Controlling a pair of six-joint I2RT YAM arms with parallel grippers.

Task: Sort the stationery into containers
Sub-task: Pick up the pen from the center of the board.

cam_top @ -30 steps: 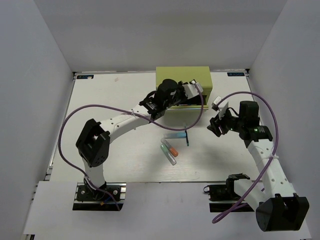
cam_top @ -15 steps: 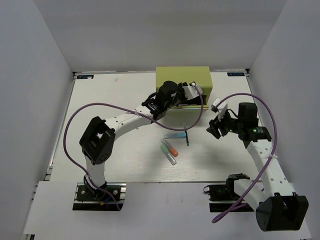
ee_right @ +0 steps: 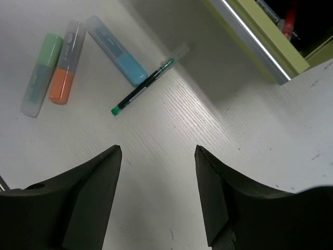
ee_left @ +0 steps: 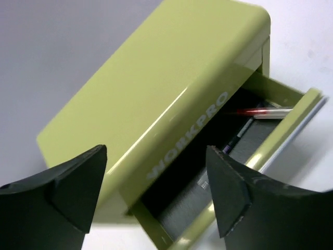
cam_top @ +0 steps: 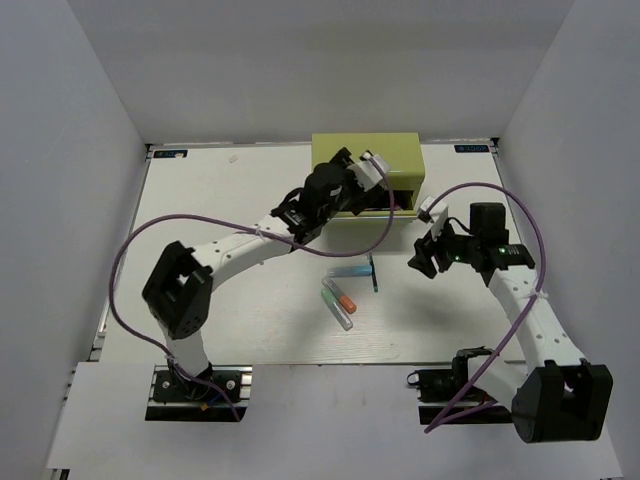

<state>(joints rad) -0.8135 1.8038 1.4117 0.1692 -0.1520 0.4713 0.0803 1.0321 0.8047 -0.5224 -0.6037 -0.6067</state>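
The yellow-green chest (cam_top: 365, 152) stands at the back of the table with its drawer (ee_left: 283, 127) pulled out. A red pen (ee_left: 263, 111) lies inside that drawer beside a dark pen. My left gripper (ee_left: 156, 156) hangs open over the drawer with nothing between its fingers. On the table lie a green highlighter (ee_right: 39, 73), an orange one (ee_right: 65, 65), a light blue one (ee_right: 117, 49) and a thin dark pen with a green tip (ee_right: 148, 86). To their right, my right gripper (ee_right: 158, 151) hovers open and empty above bare table.
The chest (ee_left: 171, 78) carries faint lettering along its front top edge. The drawer's front rim (ee_right: 250, 31) juts toward the loose pens. White walls close in the table on the left, back and right. Purple cables loop off both arms.
My left gripper went from shut to open and shifted slightly left over the chest's drawer. The right gripper edged slightly left. The pens on the table stayed put.
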